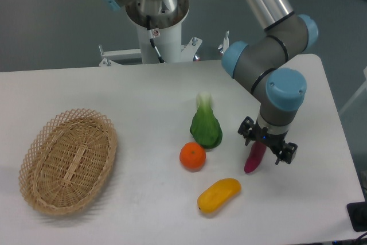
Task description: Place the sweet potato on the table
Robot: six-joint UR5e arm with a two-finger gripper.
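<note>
Gripper (259,154) open over potato (254,158), tip well above table (143,90) | potato right of orange (192,156), above-right of mango (219,194), apart from both | bare table right of potato to the edge | basket (69,160) far left of orange
</note>
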